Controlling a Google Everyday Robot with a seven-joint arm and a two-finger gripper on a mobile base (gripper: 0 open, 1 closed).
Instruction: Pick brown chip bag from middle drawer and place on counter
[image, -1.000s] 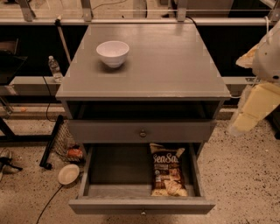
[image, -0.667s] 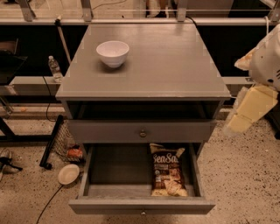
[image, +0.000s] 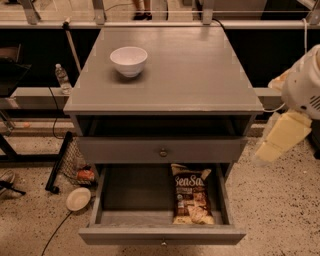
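On the speckled floor (image: 280, 210) stands a grey wooden cabinet (image: 125, 149) whose pulled-out shallow grey middle drawer (image: 131, 192) holds the crinkly dark-brown chip bag (image: 192, 199) flat at its right side, likely light, soft and slippery, best pinched at an edge seam, while the cream-coloured gripper (image: 281, 139) hangs right of the cabinet, open or closed I cannot tell.

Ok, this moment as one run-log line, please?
end effector: right of counter, lower | brown chip bag: in open middle drawer, right side | white bowl: on counter

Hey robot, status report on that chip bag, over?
End effector out right of the cabinet, apart from the bag. Brown chip bag lies flat in open middle drawer, right side. Nothing covers it; white bowl on counter, back left.
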